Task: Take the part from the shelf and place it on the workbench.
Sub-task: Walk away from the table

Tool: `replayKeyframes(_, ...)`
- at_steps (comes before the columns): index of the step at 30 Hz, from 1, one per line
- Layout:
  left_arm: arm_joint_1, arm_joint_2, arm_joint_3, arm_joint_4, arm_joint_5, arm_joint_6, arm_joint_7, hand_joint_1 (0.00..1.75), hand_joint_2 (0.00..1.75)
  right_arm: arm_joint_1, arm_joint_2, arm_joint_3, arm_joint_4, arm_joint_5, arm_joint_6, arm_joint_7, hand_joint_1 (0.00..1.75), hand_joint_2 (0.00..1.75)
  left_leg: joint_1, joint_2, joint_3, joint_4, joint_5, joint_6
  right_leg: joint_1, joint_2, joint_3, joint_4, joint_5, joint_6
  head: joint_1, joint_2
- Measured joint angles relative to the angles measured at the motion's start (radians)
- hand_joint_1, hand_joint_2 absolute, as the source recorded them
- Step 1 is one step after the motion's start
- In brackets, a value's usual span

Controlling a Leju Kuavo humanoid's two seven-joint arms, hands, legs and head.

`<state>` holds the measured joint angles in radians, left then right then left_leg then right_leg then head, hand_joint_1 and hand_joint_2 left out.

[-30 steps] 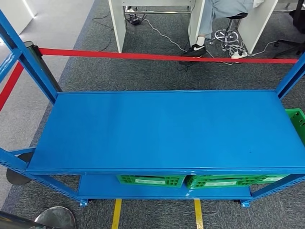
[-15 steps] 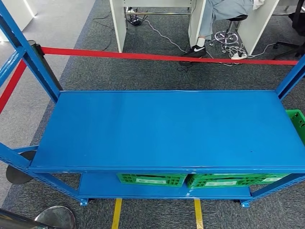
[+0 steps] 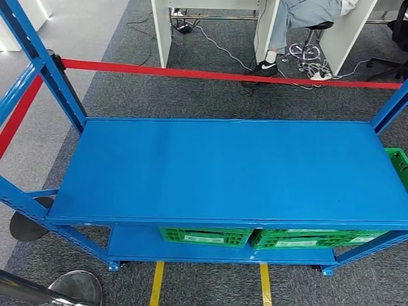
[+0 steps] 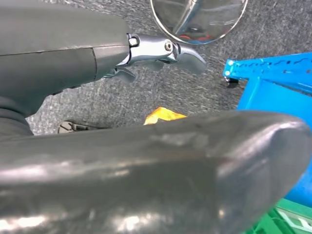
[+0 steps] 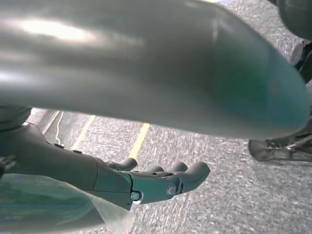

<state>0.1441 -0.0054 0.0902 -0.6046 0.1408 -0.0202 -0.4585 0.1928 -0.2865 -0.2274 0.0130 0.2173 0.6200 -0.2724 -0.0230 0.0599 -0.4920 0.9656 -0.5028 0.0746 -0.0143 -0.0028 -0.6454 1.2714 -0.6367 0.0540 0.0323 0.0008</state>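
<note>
the head view looks forward and down from high over the blue shelf [image 3: 231,169]. both wrist views sit close behind their own hanging hands – left hand [image 4: 162,51], right hand [image 5: 158,183] – facing grey carpet; the left wrist view shares the shelf's corner.

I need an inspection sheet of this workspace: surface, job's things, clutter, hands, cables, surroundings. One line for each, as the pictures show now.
Surface: blue metal shelf top, bare.
Job's things: green plastic crates on the lower blue shelf; part itself cannot be told.
Clutter: nothing seen.
Hands: left hand and right hand hang over grey carpet, fingers fairly straight, holding nothing.
Cables: white cables and power strip on the floor beyond the red barrier tape.
Surroundings: seated person's leg at white desks; yellow floor lines.
</note>
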Motion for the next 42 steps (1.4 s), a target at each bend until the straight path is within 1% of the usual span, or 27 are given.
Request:
replayKeyframes(1, 0.001, 0.000, -0.001, 0.001, 0.000, 0.000, 0.000, 0.00, 0.00, 0.000, 0.000, -0.001, 0.000, 0.000, 0.000, 0.000, 0.00, 0.00, 0.001, 0.000, -0.001, 0.001, 0.001, -0.001, -0.002, 0.000, 0.007, -0.003, 0.014, 0.003, 0.000, 0.000)
replayKeyframes(2, 0.001, 0.000, -0.001, 0.001, 0.000, 0.000, 0.000, 0.00, 0.00, 0.001, -0.001, -0.001, 0.000, 0.000, 0.000, 0.000, 0.00, 0.00, 0.002, 0.000, -0.001, 0.002, 0.001, -0.004, -0.005, -0.001, 0.033, -0.045, 0.043, 0.006, 0.000, 0.000)
replayKeyframes(3, 0.001, 0.000, -0.002, 0.001, 0.000, 0.000, 0.000, 0.00, 0.00, 0.000, -0.001, -0.002, 0.000, 0.000, 0.000, 0.000, 0.00, 0.00, 0.004, 0.000, -0.001, 0.006, 0.000, -0.007, -0.009, -0.004, 0.071, -0.115, 0.077, 0.009, 0.000, 0.000)
replayKeyframes(4, 0.001, 0.000, -0.002, 0.001, 0.000, 0.000, 0.000, 0.00, 0.00, -0.001, -0.002, -0.003, 0.000, 0.000, 0.000, 0.000, 0.00, 0.00, 0.003, 0.000, -0.002, 0.010, -0.002, -0.013, -0.009, -0.007, 0.112, -0.181, 0.098, 0.011, 0.001, 0.000)
replayKeyframes(5, 0.001, 0.001, -0.002, 0.002, 0.000, 0.000, 0.000, 0.00, 0.00, -0.002, -0.002, -0.003, 0.000, 0.000, 0.000, 0.000, 0.00, 0.00, 0.002, -0.001, -0.004, 0.016, -0.004, -0.019, -0.009, -0.008, 0.141, -0.231, 0.109, 0.010, 0.000, 0.000)
replayKeyframes(6, 0.001, 0.001, -0.002, 0.002, 0.000, 0.000, 0.000, 0.00, 0.00, -0.002, -0.002, -0.004, 0.000, 0.000, 0.000, 0.000, 0.00, 0.00, 0.000, -0.002, -0.006, 0.023, -0.006, -0.025, -0.009, -0.009, 0.156, -0.261, 0.107, 0.006, 0.000, 0.000)
replayKeyframes(7, 0.000, 0.002, -0.002, 0.002, 0.000, 0.000, 0.000, 0.00, 0.00, -0.003, -0.002, -0.004, 0.000, 0.001, 0.000, 0.000, 0.00, 0.00, -0.001, -0.002, -0.007, 0.028, -0.008, -0.029, -0.006, -0.007, 0.158, -0.267, 0.099, -0.003, -0.001, 0.000)
replayKeyframes(9, -0.001, 0.002, -0.003, 0.002, 0.001, 0.000, 0.000, 0.00, 0.00, -0.001, -0.001, -0.005, 0.000, 0.002, 0.001, 0.001, 0.00, 0.00, 0.000, -0.005, -0.008, 0.038, -0.014, -0.038, -0.009, -0.003, 0.150, -0.272, 0.094, -0.022, -0.002, 0.000)
replayKeyframes(10, -0.001, 0.002, -0.003, 0.002, 0.003, 0.001, 0.000, 0.00, 0.00, 0.000, -0.001, -0.006, 0.000, 0.003, 0.001, 0.002, 0.00, 0.00, 0.002, -0.014, -0.013, 0.051, -0.027, -0.045, -0.011, -0.003, 0.150, -0.272, 0.094, -0.031, -0.003, 0.000)
replayKeyframes(11, -0.001, 0.002, -0.003, 0.002, 0.007, 0.002, 0.000, 0.00, 0.00, 0.000, -0.001, -0.007, 0.000, 0.004, 0.001, 0.002, 0.00, 0.00, 0.005, -0.025, -0.025, 0.082, -0.053, -0.053, -0.012, -0.002, 0.148, -0.273, 0.096, -0.038, -0.004, 0.000)
replayKeyframes(13, 0.000, 0.002, -0.005, 0.003, 0.016, 0.006, 0.002, 0.00, 0.00, -0.002, -0.002, -0.009, 0.000, 0.007, 0.002, 0.004, 0.00, 0.00, 0.012, -0.046, -0.074, 0.202, -0.126, -0.066, -0.012, -0.001, 0.144, -0.273, 0.099, -0.047, -0.007, 0.000)
replayKeyframes(14, 0.001, 0.002, -0.006, 0.003, 0.020, 0.007, 0.003, 0.00, 0.00, -0.002, -0.002, -0.010, 0.000, 0.009, 0.002, 0.006, 0.00, 0.00, 0.015, -0.050, -0.102, 0.269, -0.156, -0.070, -0.012, 0.000, 0.142, -0.272, 0.100, -0.049, -0.006, 0.000)
replayKeyframes(15, 0.003, 0.002, -0.007, 0.004, 0.024, 0.009, 0.004, 0.00, 0.00, -0.001, -0.002, -0.011, 0.000, 0.012, 0.002, 0.007, 0.00, 0.00, 0.018, -0.051, -0.121, 0.314, -0.167, -0.071, -0.011, 0.001, 0.141, -0.272, 0.100, -0.049, -0.006, 0.000)
replayKeyframes(16, 0.004, 0.002, -0.009, 0.005, 0.027, 0.010, 0.004, 0.00, 0.00, -0.001, -0.002, -0.012, 0.000, 0.014, 0.002, 0.008, 0.00, 0.00, 0.019, -0.051, -0.124, 0.322, -0.154, -0.071, -0.010, 0.003, 0.142, -0.272, 0.100, -0.049, -0.006, 0.000)
replayKeyframes(17, 0.005, 0.002, -0.010, 0.005, 0.030, 0.011, 0.004, 0.00, 0.00, -0.001, -0.002, -0.013, 0.000, 0.016, 0.002, 0.008, 0.00, 0.00, 0.020, -0.051, -0.112, 0.293, -0.122, -0.069, -0.009, 0.005, 0.147, -0.271, 0.100, -0.049, -0.006, 0.000)
replayKeyframes(19, 0.005, 0.003, -0.011, 0.006, 0.036, 0.014, 0.005, 0.00, 0.00, -0.003, -0.002, -0.017, 0.000, 0.019, 0.002, 0.009, 0.00, 0.87, 0.019, -0.056, -0.056, 0.166, -0.040, -0.058, -0.008, 0.010, 0.153, -0.272, 0.099, -0.048, -0.006, 0.000)
replayKeyframes(20, 0.005, 0.004, -0.013, 0.006, 0.038, 0.015, 0.006, 0.00, 0.44, -0.004, -0.002, -0.019, 0.000, 0.020, 0.003, 0.009, 0.00, 1.31, 0.017, -0.060, -0.033, 0.110, -0.014, -0.053, -0.007, 0.013, 0.155, -0.272, 0.099, -0.045, -0.006, 0.000)
replayKeyframes(21, 0.006, 0.004, -0.014, 0.006, 0.039, 0.016, 0.007, 0.00, 0.87, -0.005, -0.002, -0.021, 0.000, 0.021, 0.003, 0.009, 0.00, 1.75, 0.015, -0.063, -0.019, 0.076, -0.001, -0.048, -0.006, 0.016, 0.154, -0.272, 0.100, -0.041, -0.006, 0.000)
replayKeyframes(23, 0.007, 0.006, -0.017, 0.008, 0.042, 0.017, 0.009, 0.00, 1.75, -0.005, -0.002, -0.024, 0.000, 0.025, 0.004, 0.009, 0.00, 1.75, 0.013, -0.064, -0.015, 0.053, 0.001, -0.045, -0.006, 0.019, 0.154, -0.274, 0.103, -0.031, -0.006, 0.000)
replayKeyframes(24, 0.007, 0.007, -0.018, 0.009, 0.044, 0.019, 0.010, 0.00, 1.75, -0.005, -0.002, -0.026, 0.000, 0.027, 0.005, 0.009, 0.00, 1.75, 0.014, -0.064, -0.014, 0.043, -0.002, -0.052, -0.005, 0.020, 0.152, -0.276, 0.106, -0.032, -0.005, 0.000)
replayKeyframes(26, 0.005, 0.008, -0.025, 0.010, 0.047, 0.026, 0.017, 0.00, 1.75, -0.004, -0.004, -0.030, 0.000, 0.034, 0.006, 0.010, 0.00, 1.75, 0.017, -0.064, -0.011, 0.023, -0.006, -0.062, -0.004, 0.018, 0.148, -0.280, 0.107, -0.045, -0.003, 0.000)
replayKeyframes(27, 0.005, 0.009, -0.031, 0.010, 0.048, 0.029, 0.021, 0.00, 1.31, -0.004, -0.007, -0.033, 0.000, 0.038, 0.007, 0.011, 0.00, 1.75, 0.016, -0.065, -0.010, 0.020, -0.007, -0.065, -0.004, 0.017, 0.145, -0.282, 0.108, -0.052, -0.002, 0.000)
replayKeyframes(28, 0.005, 0.010, -0.036, 0.011, 0.052, 0.031, 0.024, 0.00, 0.87, -0.004, -0.009, -0.036, 0.000, 0.043, 0.008, 0.012, 0.00, 1.75, 0.015, -0.065, -0.010, 0.019, -0.008, -0.061, -0.004, 0.016, 0.144, -0.285, 0.108, -0.054, -0.002, 0.000)
replayKeyframes(30, 0.005, 0.011, -0.046, 0.012, 0.066, 0.032, 0.023, 0.00, 0.00, -0.004, -0.011, -0.044, 0.000, 0.052, 0.009, 0.013, 0.00, 0.87, 0.013, -0.064, -0.008, 0.020, -0.009, -0.054, -0.006, 0.017, 0.144, -0.290, 0.111, -0.049, -0.002, 0.000)
replayKeyframes(32, 0.004, 0.012, -0.055, 0.013, 0.082, 0.032, 0.020, 0.00, 0.00, -0.004, -0.012, -0.053, 0.000, 0.061, 0.010, 0.015, 0.00, 0.00, 0.011, -0.064, -0.008, 0.021, -0.008, -0.050, -0.008, 0.017, 0.145, -0.293, 0.115, -0.040, -0.003, 0.000)
replayKeyframes(37, 0.004, 0.019, -0.076, 0.015, 0.104, 0.032, 0.020, 0.00, 0.00, -0.004, -0.012, -0.072, 0.000, 0.075, 0.011, 0.015, 0.00, 0.00, 0.010, -0.064, -0.009, 0.022, -0.007, -0.046, -0.009, 0.018, 0.146, -0.297, 0.120, -0.025, -0.003, 0.000)
replayKeyframes(42, 0.003, 0.026, -0.094, 0.018, 0.118, 0.042, 0.020, 0.00, 0.00, -0.003, -0.012, -0.087, 0.000, 0.086, 0.012, 0.015, 0.00, 0.00, 0.010, -0.064, -0.008, 0.023, -0.006, -0.045, -0.009, 0.018, 0.145, -0.297, 0.120, -0.022, -0.003, 0.000)
